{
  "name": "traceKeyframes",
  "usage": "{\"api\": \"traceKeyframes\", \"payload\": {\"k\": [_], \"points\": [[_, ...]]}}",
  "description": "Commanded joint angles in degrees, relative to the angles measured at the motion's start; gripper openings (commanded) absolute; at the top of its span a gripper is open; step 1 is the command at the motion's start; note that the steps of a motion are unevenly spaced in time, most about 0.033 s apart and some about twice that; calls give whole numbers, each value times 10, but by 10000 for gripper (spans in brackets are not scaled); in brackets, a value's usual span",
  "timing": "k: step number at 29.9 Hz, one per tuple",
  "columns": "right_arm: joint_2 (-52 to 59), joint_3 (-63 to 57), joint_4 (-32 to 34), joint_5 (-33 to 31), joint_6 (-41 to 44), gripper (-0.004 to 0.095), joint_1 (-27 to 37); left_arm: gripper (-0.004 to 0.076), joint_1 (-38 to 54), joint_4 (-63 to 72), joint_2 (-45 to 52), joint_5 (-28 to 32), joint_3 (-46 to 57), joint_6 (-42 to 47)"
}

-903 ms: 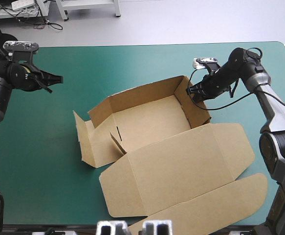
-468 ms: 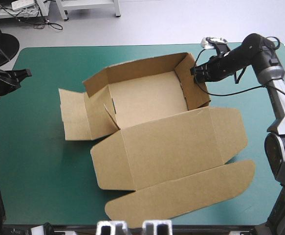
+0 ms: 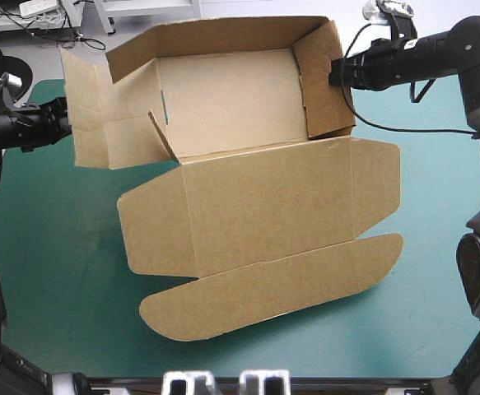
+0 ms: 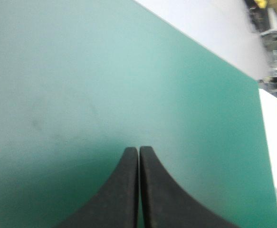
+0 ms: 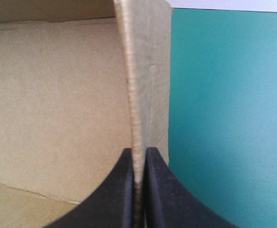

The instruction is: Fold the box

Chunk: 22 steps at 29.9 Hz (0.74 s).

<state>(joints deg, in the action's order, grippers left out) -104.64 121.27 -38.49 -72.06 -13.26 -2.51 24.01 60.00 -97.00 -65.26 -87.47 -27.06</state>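
Right gripper (image 5: 138, 151) jaws pinch the box (image 5: 148, 71) wall (wrist view); left gripper (image 4: 138, 149) clenched.

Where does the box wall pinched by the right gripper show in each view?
High view: the wall at the right end of the box, held by the right gripper.
Left wrist view: not in it.
Right wrist view: the wall stands edge-on between the black fingers.
Shared landmark: the teal-green cover.
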Motion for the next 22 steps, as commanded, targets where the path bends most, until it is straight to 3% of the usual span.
{"api": "traceKeyframes", "payload": {"k": [1,7,22], "points": [[37,29,-47,5,11,-14,4,-3,-1,140,18,-38,-14,-42],[38,29,-47,6,11,-14,4,-3,-31,218,17,-91,-14,-68],[38,29,-15,41,11,-12,-1,-10,-85,198,95,-88,-14,-68]]}}
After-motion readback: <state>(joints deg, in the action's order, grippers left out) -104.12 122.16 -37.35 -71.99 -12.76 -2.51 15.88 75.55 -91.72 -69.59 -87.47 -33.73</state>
